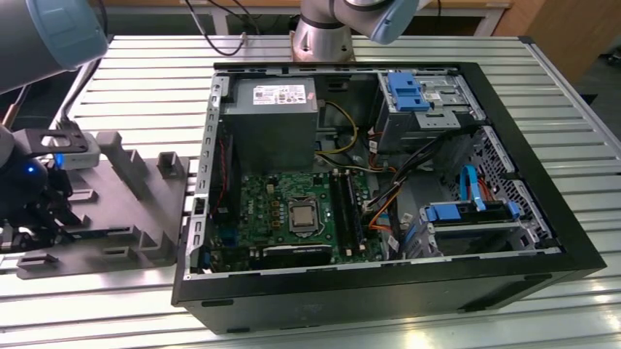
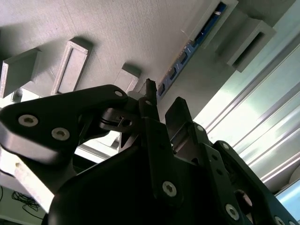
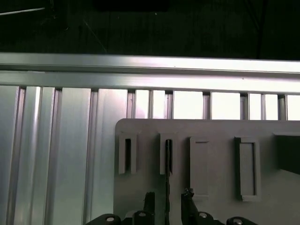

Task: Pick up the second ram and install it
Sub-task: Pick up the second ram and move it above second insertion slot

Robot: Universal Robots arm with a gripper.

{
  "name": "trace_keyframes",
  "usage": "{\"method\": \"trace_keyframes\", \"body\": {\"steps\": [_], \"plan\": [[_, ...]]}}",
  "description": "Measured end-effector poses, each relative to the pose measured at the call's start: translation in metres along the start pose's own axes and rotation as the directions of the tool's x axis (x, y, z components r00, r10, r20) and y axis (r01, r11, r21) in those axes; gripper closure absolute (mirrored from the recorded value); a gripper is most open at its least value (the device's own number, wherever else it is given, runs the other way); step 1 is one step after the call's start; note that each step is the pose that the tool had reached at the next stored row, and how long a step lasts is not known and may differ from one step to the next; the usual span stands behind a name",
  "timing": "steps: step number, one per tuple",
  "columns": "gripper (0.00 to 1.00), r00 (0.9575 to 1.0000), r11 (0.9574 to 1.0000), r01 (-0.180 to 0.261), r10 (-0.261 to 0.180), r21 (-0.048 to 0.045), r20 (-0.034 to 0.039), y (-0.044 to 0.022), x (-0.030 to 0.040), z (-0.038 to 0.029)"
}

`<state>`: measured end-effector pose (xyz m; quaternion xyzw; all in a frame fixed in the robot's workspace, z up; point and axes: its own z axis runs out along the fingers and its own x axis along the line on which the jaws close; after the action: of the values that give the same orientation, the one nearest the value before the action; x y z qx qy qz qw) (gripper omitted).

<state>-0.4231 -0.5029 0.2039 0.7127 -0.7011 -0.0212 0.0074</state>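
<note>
In the exterior view, the hand (image 1: 43,209) hangs low over the grey holder tray (image 1: 131,207), which lies on the slatted metal bench (image 1: 145,80) at the exterior view's left. Well apart from it, toward the exterior view's right, the open computer case (image 1: 543,247) lies on its side, with the motherboard (image 1: 281,207) and its long black slot rails (image 1: 347,211) exposed.

In the second wrist view, the second ram (image 2: 190,49) stands on edge in a narrow groove of the tray, and its thin top edge runs straight toward the hand. The two dark fingers (image 2: 176,115) are spread with a clear gap between them and grip nothing.

In the first wrist view, the stick appears as a thin dark line in its groove and passes between the two fingertips. Tray surface is visible on either side, so the hand straddles the stick without pinching it.

The stick looks light, stiff and thin, and probably brittle if twisted. The two flat faces near mid-length, just below the top edge, seem the best place to hold it, well away from the bottom contact edge. A level, square grip should keep it from tipping.
</note>
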Motion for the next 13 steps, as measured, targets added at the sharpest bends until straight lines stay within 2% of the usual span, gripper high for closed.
{"method": "trace_keyframes", "body": {"steps": [3, 9, 13], "plan": [[0.64, 1.0000, 1.0000, 0.004, -0.004, -0.0001, -0.0001, 0.0000, 0.0000, 0.0011], [0.64, 0.9990, 0.9990, 0.046, -0.046, -0.0010, -0.0018, 0.0001, 0.0000, 0.0026], [0.64, 0.9985, 0.9986, 0.054, -0.054, -0.0010, -0.0021, 0.0012, 0.0000, 0.0035]]}}
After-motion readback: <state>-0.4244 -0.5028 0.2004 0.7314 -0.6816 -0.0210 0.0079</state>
